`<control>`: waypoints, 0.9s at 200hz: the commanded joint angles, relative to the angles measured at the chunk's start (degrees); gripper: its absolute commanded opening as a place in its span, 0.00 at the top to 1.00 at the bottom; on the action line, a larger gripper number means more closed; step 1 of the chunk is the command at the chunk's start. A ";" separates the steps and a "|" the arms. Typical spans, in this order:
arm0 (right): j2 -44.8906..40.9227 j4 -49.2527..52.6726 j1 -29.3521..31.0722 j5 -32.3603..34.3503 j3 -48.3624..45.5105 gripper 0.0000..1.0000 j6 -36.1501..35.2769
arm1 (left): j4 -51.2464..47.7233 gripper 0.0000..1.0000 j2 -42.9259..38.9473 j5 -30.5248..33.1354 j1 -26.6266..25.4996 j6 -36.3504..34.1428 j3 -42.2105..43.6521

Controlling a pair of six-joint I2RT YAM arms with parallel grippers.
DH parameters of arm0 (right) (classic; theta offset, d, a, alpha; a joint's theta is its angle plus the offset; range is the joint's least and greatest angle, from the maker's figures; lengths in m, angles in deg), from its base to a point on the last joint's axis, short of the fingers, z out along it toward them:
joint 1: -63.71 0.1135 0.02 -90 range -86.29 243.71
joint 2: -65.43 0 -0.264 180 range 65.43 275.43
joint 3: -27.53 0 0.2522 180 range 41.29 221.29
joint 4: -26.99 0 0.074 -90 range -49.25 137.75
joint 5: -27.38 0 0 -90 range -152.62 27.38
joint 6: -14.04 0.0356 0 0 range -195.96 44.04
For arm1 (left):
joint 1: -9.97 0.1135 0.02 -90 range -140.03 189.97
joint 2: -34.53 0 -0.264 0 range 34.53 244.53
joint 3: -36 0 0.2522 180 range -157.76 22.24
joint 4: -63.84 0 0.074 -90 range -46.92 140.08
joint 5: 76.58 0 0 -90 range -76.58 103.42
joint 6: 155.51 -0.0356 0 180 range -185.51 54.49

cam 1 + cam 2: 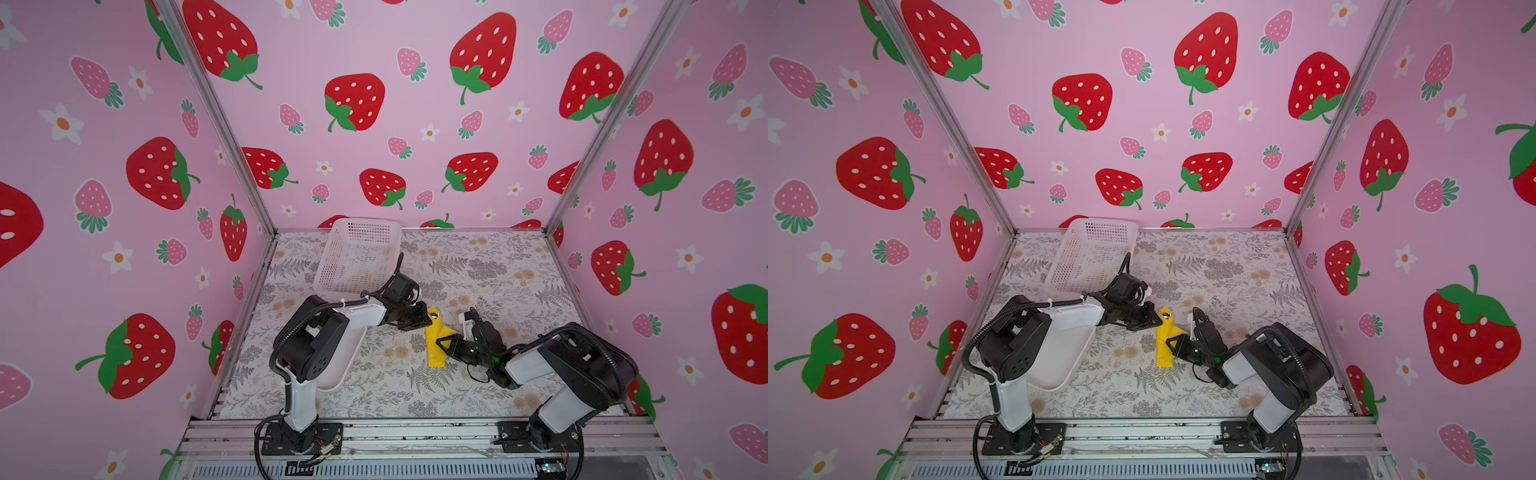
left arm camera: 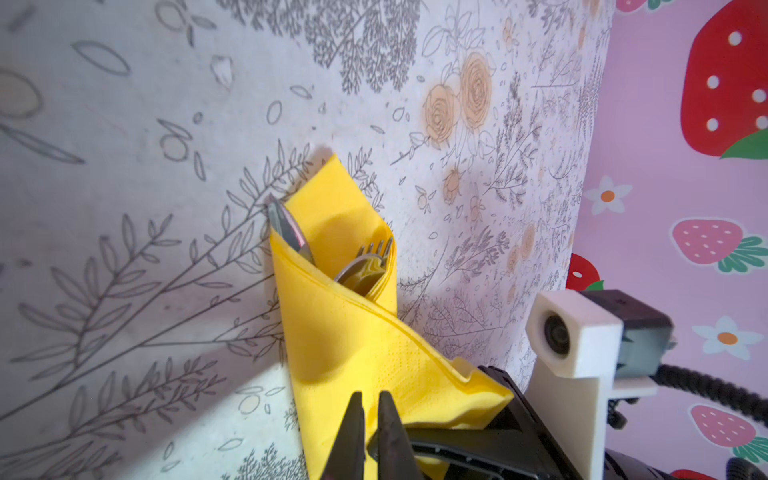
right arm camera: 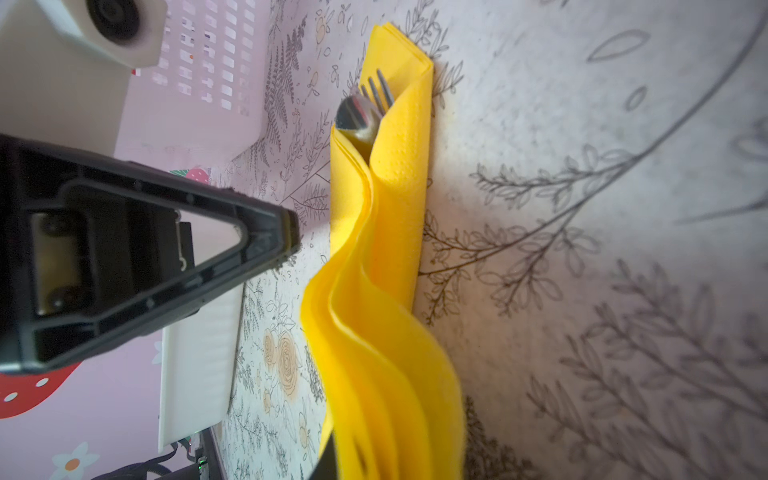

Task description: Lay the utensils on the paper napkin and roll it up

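The paper napkin [image 1: 435, 347] lies near the middle of the table [image 1: 498, 266], folded into a loose, narrow roll that runs from front to back. The heads of a fork [image 2: 376, 249], a spoon [image 2: 359, 274] and a knife [image 2: 286, 226] stick out of its far, open end. Their handles are hidden inside the yellow paper.

My right gripper [image 1: 441, 344] is clamped on the loose outer flap on the roll's right side, about halfway along, and holds that flap up off the table. The paper drapes over me there, so my right wrist view shows only one finger [image 3: 328, 457].

My left gripper [image 2: 370, 415] hangs at the roll's left side, toward the utensil end. Its fingers are nearly together with nothing gripped. Seen from the right wrist, its black tip stands just beside the paper and looks clear of it.

In both top views my left arm covers part of the white tray [image 1: 334, 370], which sits by the table's left edge toward the front. The white perforated basket [image 1: 357, 253] stands at the back edge, left of the middle and well apart from the napkin, with my left wrist between them.
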 commanded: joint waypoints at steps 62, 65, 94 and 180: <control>2.11 2.97 -0.21 0.30 -1.30 0.87 1.12 | -2.10 0.89 4.25 -0.10 1.33 -2.14 -3.50; 2.15 2.97 -0.17 0.32 -1.29 0.87 1.12 | -2.13 0.89 4.19 -0.10 1.40 -2.15 -3.49; 2.19 2.97 -0.22 0.29 -1.29 0.87 1.03 | -2.81 0.89 3.56 -0.32 1.86 -2.58 -4.54; 2.17 2.88 -0.25 0.28 -1.47 0.87 1.03 | -4.11 0.89 6.90 0.21 2.48 -2.94 -7.41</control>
